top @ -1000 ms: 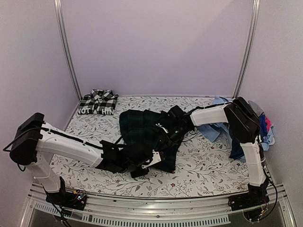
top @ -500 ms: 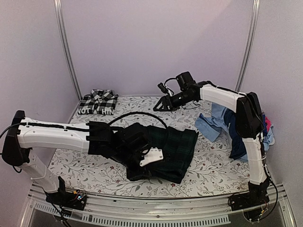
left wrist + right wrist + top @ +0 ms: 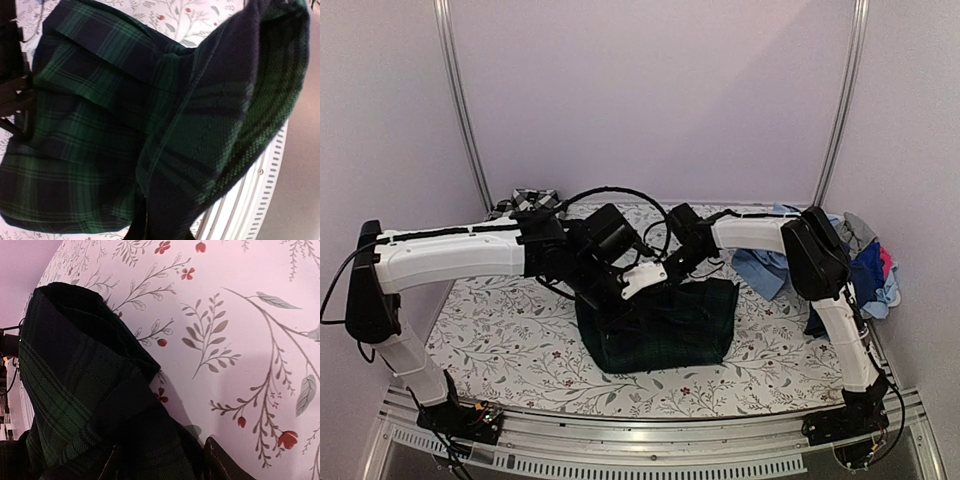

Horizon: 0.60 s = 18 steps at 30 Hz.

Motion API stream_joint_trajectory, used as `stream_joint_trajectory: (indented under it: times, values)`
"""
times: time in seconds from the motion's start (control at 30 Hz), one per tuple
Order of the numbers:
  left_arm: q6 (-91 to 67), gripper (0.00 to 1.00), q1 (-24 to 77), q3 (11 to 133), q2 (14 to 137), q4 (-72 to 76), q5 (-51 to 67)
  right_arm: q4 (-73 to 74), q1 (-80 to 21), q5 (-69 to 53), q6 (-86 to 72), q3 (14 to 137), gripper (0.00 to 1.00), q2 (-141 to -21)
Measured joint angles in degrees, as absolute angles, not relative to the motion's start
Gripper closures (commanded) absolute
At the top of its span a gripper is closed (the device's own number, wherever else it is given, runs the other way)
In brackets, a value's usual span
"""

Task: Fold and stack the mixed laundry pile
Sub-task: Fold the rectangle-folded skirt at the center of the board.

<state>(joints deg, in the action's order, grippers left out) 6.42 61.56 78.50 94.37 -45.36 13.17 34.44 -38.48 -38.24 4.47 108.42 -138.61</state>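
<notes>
The dark green-navy plaid garment (image 3: 665,325) lies partly folded at the table's middle front. My left gripper (image 3: 623,287) is shut on its left upper edge and lifts a flap of it. In the left wrist view the plaid (image 3: 115,115) fills most of the frame and hides most of the fingers. My right gripper (image 3: 683,263) sits low at the plaid's back edge. Its fingers (image 3: 220,465) stand apart with plaid cloth (image 3: 90,405) between them. The black-and-white checked shirt (image 3: 525,199) lies folded at the back left, half hidden by my left arm. The remaining pile (image 3: 865,262) is at the right edge.
The floral table covering (image 3: 490,330) shows on both sides of the plaid. A light blue piece (image 3: 760,268) spreads left from the pile, under my right forearm. A black cable loops above the left wrist. Metal rail at the near edge.
The left gripper carried the plaid's edge back and up, folding it over. The right gripper swung high to the back, empty, then came down to the plaid's back edge.
</notes>
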Motion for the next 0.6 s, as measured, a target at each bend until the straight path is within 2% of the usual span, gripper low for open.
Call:
stream_joint_trajectory:
  times: [0.33, 0.6]
  values:
    - [11.9, 1.00, 53.5, 90.5, 106.5, -46.0, 11.2, 31.7, -41.6, -41.6, 6.5, 101.0, 0.50, -135.1]
    - [15.4, 0.99, 50.1, 91.9, 111.9, -45.5, 10.9, 32.2, -41.9, -42.0, 6.2, 100.3, 0.46, -134.4]
